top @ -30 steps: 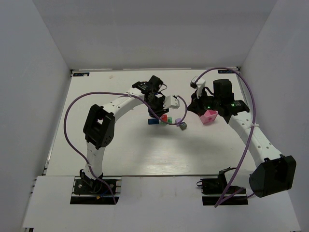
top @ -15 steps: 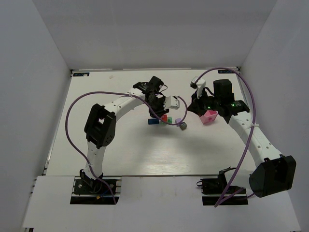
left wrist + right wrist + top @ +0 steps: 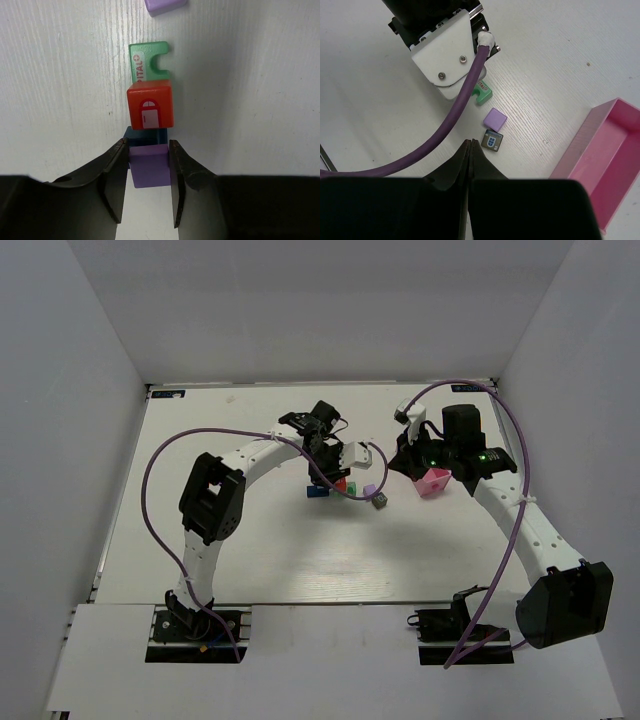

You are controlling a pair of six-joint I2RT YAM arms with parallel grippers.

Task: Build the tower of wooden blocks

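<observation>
The wood block tower is a loose cluster on the white table. My left gripper (image 3: 147, 150) is shut on a purple block (image 3: 149, 167). That block sits over a blue block (image 3: 145, 134), whose edge shows just beyond it. A red-orange block (image 3: 150, 111) touches the blue one, and a green arch block (image 3: 148, 62) lies past the red one. A second purple block (image 3: 495, 119) and a dark grey block (image 3: 492, 140) lie to the right of them. My right gripper (image 3: 470, 143) is shut on nothing and hovers close to the dark grey block.
A pink tray (image 3: 432, 481) rests under the right arm, right of the cluster (image 3: 345, 488). The left wrist's white housing (image 3: 447, 55) and a purple cable (image 3: 455, 117) fill the space above the blocks. White walls enclose the table on three sides.
The left arm's elbow has drifted slightly to the right. Its gripper stays over the blocks, still holding the purple block. The right arm and the blocks have not moved.
</observation>
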